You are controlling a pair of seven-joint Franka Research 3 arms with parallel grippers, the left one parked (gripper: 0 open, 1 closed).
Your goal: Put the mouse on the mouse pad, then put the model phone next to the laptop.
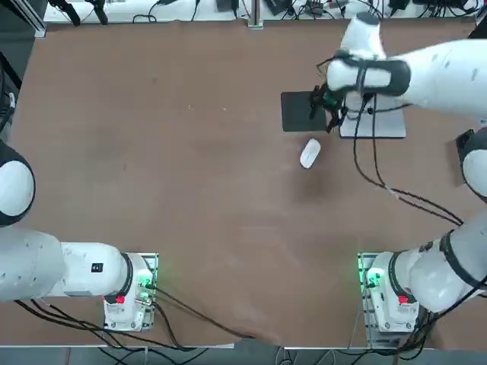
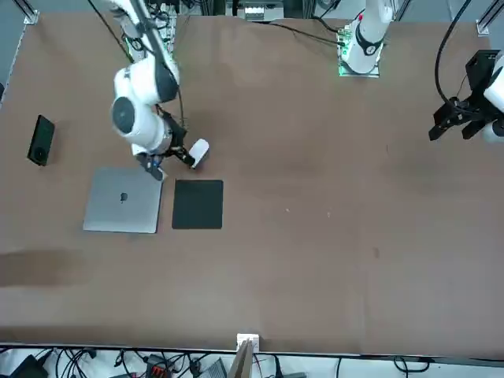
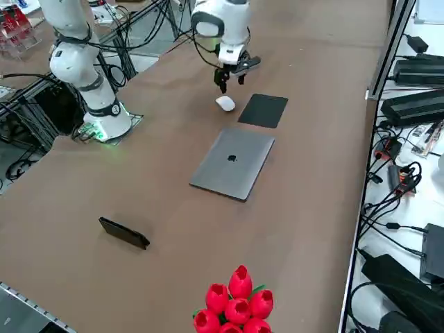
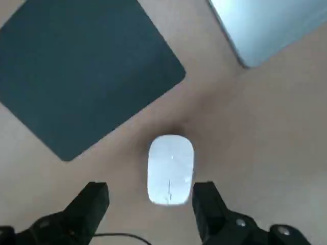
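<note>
The white mouse [image 1: 310,153] [image 2: 198,152] [image 3: 225,103] lies on the bare table just off a corner of the black mouse pad [image 1: 299,112] [image 2: 198,204] [image 3: 263,110]. My right gripper [image 1: 329,108] [image 2: 170,164] [image 3: 232,75] hangs open above the table by the mouse. In the wrist view the mouse [image 4: 170,169] shows between the two spread fingers [image 4: 95,200], with nothing held. The silver laptop [image 2: 124,199] [image 3: 233,162] lies shut beside the pad. The dark model phone [image 2: 41,139] [image 3: 124,232] lies far off, beyond the laptop on its side away from the pad.
A bunch of red tulips [image 3: 236,302] stands at the table's right-hand end, past the phone. Black cables [image 1: 380,179] trail from the right arm over the table.
</note>
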